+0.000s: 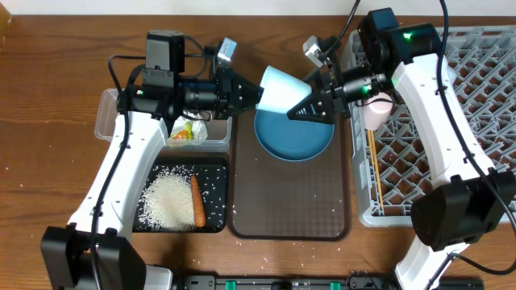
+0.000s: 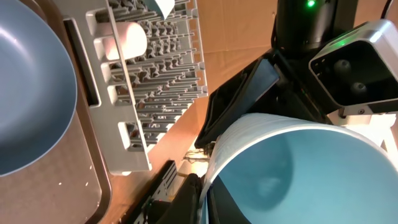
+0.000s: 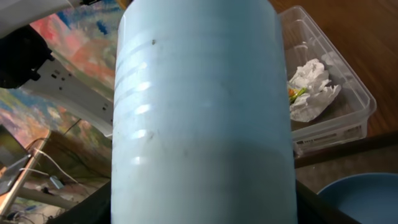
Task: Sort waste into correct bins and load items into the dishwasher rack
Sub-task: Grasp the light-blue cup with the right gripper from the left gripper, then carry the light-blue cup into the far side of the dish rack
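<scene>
The light-blue cup point(image 1: 282, 89) hangs in the air above the blue plate point(image 1: 294, 141), held from both sides. My left gripper point(image 1: 254, 94) pinches its rim point(image 2: 208, 186), one finger inside and one outside. My right gripper point(image 1: 310, 101) has a finger against each side of the cup's body point(image 3: 199, 112). The plate lies on the brown serving tray point(image 1: 290, 201). The pink cup point(image 1: 375, 113) and the chopsticks point(image 1: 372, 169) lie at the left edge of the grey rack point(image 1: 451, 137). The white bowl is not in view.
The clear tub point(image 1: 109, 121) at the left holds the crumpled paper with its wrapper point(image 1: 189, 129), also in the right wrist view point(image 3: 314, 90). The black tray point(image 1: 218, 169) in front of it holds rice point(image 1: 165, 197) and the carrot piece point(image 1: 197, 201). Stray grains lie around.
</scene>
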